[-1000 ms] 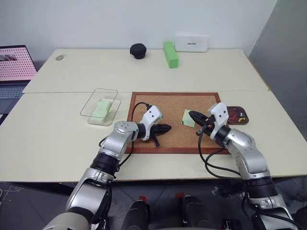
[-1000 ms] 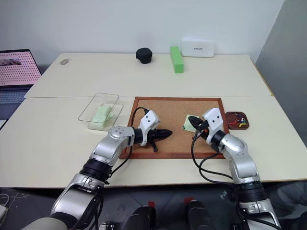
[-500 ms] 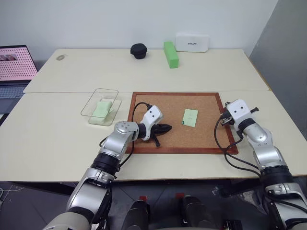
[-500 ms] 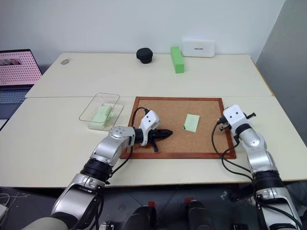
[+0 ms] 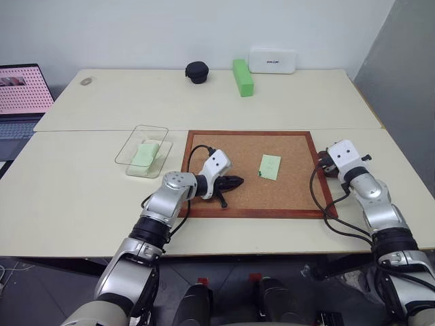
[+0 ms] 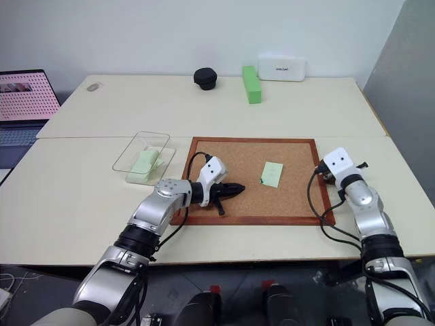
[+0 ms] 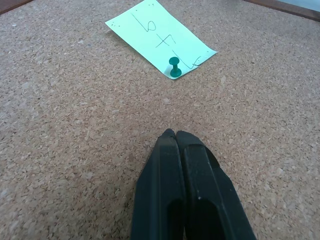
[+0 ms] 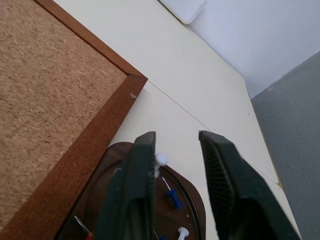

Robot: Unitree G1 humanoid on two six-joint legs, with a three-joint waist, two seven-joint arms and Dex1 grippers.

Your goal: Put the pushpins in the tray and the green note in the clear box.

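Now the right tool (image 8: 175, 145) hangs over the tray (image 8: 192, 200), fingers apart, with a white pushpin (image 8: 160, 160) by one finger. It should drop the pin gently inside. The green note (image 5: 270, 166) lies on the cork board (image 5: 292, 200), held by one green pin (image 7: 174, 67). The left tool (image 7: 175, 137), pressed together, waits nearby. The clear box (image 5: 141, 151) sits far left on the counter (image 5: 81, 204).

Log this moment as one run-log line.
left gripper: shut, over cork board | right gripper: open above tray, pushpins inside | green note: pinned on board | clear box: holds another note
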